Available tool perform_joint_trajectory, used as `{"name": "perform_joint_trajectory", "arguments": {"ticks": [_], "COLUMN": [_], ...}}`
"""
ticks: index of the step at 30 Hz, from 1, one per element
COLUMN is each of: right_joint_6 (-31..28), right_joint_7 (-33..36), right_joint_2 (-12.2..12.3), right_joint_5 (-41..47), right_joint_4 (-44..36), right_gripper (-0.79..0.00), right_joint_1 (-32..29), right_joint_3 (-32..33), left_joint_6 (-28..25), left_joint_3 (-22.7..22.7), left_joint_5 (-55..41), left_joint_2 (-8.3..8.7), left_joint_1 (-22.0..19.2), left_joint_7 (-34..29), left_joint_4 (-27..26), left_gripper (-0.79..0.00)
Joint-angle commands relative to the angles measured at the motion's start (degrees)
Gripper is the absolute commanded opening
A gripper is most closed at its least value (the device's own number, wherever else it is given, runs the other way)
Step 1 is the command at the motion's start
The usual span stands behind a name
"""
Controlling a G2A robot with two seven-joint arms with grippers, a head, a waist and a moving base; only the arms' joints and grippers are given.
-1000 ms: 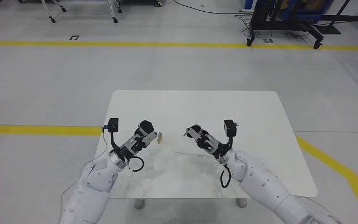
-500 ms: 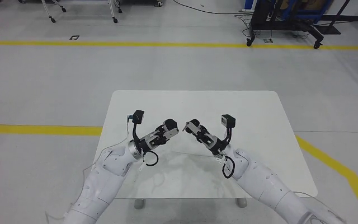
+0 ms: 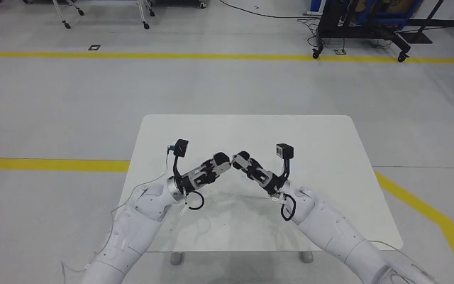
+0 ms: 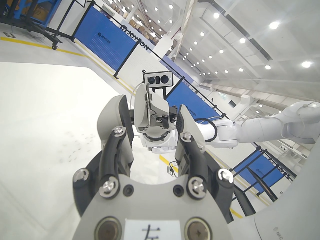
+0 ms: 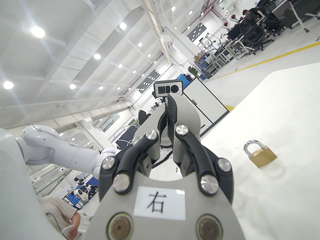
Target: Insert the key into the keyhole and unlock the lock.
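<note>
Well — right hand (image 5: 167,108): clenched; you can't tell whether a key sits inside.
Left hand (image 4: 152,108): spread open around the right hand's tip.
Lock (image 5: 260,154): lying on the table (image 5: 287,96), apart from both hands.
Risk: close the left hand carelessly and it pinches the other hand — any thin key could twist or drop.

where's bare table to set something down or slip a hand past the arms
Crowded at the middle, where the left claw and right claw nearly meet, with a padlock lying on the table nearby. Bare: the far strip between the claws and the far edge, and the wide right end.
</note>
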Motion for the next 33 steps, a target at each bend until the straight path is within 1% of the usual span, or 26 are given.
{"name": "perform_joint_trajectory", "arguments": {"ticks": [1, 3, 5, 8, 10, 12, 14, 15, 16, 17, 26, 33], "right_joint_6": [0.0, 0.0, 0.0, 0.0, 0.0, 0.0, 0.0, 0.0, 0.0, 0.0, 0.0, 0.0], "right_joint_7": [0.4, 0.8, 1.3, 2.0, 2.6, 3.2, 3.8, 4.0, 4.2, 4.4, 6.0, 8.1], "right_joint_2": [-0.3, -0.5, -0.7, -1.0, -1.2, -1.4, -1.6, -1.7, -1.8, -1.9, -2.7, -3.1], "right_joint_5": [0.0, 0.2, 0.1, 0.2, 0.4, 0.5, 0.6, 0.7, 0.7, 0.7, 0.4, -0.2], "right_joint_4": [0.4, 0.7, 1.0, 1.3, 1.6, 1.8, 2.0, 2.0, 2.1, 2.1, 2.3, 2.3], "right_gripper": [-0.785, -0.785, -0.785, -0.785, -0.785, -0.785, -0.785, -0.785, -0.785, -0.785, -0.785, -0.785], "right_joint_1": [0.0, -0.1, -0.2, -0.4, -0.5, -0.5, -0.6, -0.6, -0.7, -0.7, -1.4, -1.6], "right_joint_3": [0.4, 0.8, 1.3, 1.9, 2.2, 2.5, 2.8, 3.0, 3.2, 3.4, 5.1, 6.2], "left_joint_6": [0.0, 0.2, 0.3, 0.4, 0.5, 0.6, 0.7, 0.7, 0.8, 1.0, 1.9, 1.2], "left_joint_3": [0.1, 0.4, 0.6, 0.8, 1.0, 1.1, 1.1, 1.2, 1.2, 1.1, 1.2, -0.3], "left_joint_5": [0.1, 0.3, 0.5, 0.6, 0.8, 0.8, 0.8, 0.8, 0.8, 1.0, 3.1, 1.8], "left_joint_2": [0.02, 0.01, -0.02, -0.05, -0.07, -0.08, -0.07, -0.07, -0.07, -0.05, -0.08, 0.32], "left_joint_1": [0.1, 0.0, 0.0, -0.1, -0.1, -0.2, -0.2, -0.2, -0.2, -0.3, -0.2, -0.1], "left_joint_7": [-0.1, -0.2, -0.2, -0.2, -0.2, -0.1, 0.0, 0.0, 0.0, 0.1, 1.4, 1.5], "left_joint_4": [0.0, 0.0, 0.1, 0.2, 0.2, 0.3, 0.3, 0.4, 0.4, 0.4, 0.4, 0.2], "left_gripper": [-0.489, -0.523, -0.539, -0.529, -0.505, -0.52, -0.57, -0.65, -0.699, -0.785, -0.785, -0.785]}}
